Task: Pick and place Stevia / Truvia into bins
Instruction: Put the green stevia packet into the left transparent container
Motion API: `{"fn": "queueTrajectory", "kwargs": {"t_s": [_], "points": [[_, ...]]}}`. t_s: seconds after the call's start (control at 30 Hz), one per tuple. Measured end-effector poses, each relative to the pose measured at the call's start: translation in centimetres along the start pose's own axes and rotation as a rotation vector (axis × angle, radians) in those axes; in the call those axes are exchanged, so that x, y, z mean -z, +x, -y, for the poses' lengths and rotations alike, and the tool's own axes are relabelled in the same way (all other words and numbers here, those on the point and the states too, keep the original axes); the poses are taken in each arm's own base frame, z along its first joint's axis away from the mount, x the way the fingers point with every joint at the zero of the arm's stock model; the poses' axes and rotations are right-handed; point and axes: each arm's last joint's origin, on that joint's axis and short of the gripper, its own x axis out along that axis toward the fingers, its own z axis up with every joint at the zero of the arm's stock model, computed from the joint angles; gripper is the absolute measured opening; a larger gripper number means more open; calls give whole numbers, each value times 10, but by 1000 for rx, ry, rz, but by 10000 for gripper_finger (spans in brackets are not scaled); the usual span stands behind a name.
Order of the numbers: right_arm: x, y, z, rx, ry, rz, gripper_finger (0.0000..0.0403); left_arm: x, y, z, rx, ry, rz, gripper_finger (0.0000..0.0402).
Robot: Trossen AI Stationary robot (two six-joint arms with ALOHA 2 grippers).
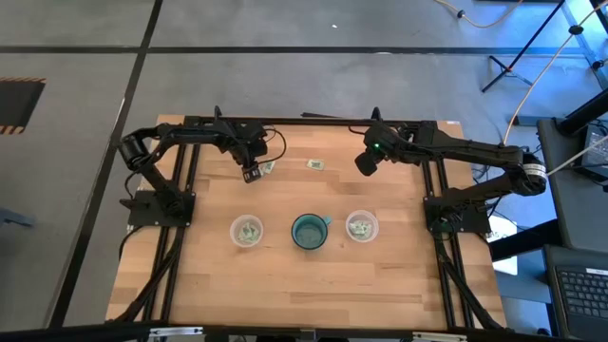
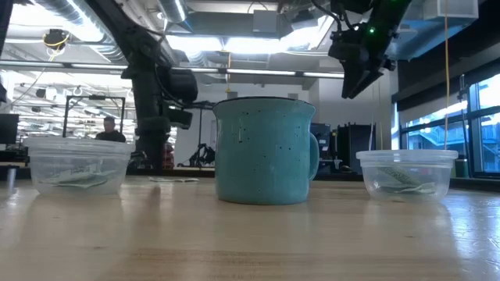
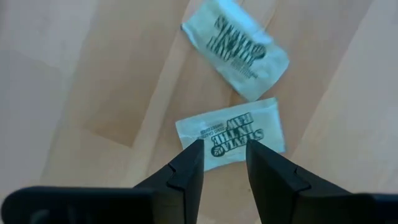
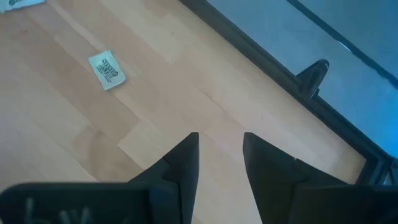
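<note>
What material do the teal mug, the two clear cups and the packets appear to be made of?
Teal mug: probably glazed ceramic or enamel; speckled, slightly glossy. Left clear cup and right clear cup: thin transparent plastic; the contents show through. Packets: matte paper, printed and slightly creased. Table: light wood, with visible plank grain.

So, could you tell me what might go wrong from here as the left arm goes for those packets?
1. The left gripper, fingers apart, hovers over one packet that touches or overlaps a second packet; closing could catch both or nudge one away.
2. The teal mug stands between the two clear cups, so a drop could land in it.
</note>
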Motion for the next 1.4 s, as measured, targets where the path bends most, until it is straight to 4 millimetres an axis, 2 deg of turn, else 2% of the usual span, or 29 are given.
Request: {"fn": "queueTrajectory", "kwargs": {"t_s": [0.13, 0.3, 0.87, 1.0, 1.17, 1.4], "points": [[0, 0, 0, -1, -10, 3, 129, 0, 14, -2, 5, -5, -41, 109], [0, 0, 0, -2, -10, 5, 129, -2, 22, -3, 12, -6, -57, 101], [0, 0, 0, -1, -13, 4, 129, 0, 12, -2, -3, 39, -38, 22], [0, 0, 0, -1, -13, 4, 129, 2, -4, -1, -35, 52, -40, 6], [0, 0, 0, -1, -14, 4, 129, 2, -42, 5, -62, 84, 47, 8], [0, 0, 0, -1, -14, 4, 129, 18, -98, 45, 52, 222, 239, 7]]}}
